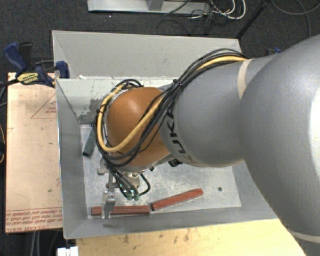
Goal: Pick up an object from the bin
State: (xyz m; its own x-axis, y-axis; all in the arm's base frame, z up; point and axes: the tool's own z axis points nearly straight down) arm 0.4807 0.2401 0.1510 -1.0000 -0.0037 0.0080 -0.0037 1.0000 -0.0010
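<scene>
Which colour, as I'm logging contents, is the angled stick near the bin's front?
The stick is reddish brown, in the camera view.

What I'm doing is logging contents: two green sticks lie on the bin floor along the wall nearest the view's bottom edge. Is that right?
No, the colour is wrong. In the camera view the left stick and right stick are reddish-brown, not green; they do lie on the bin floor along that wall.
</scene>
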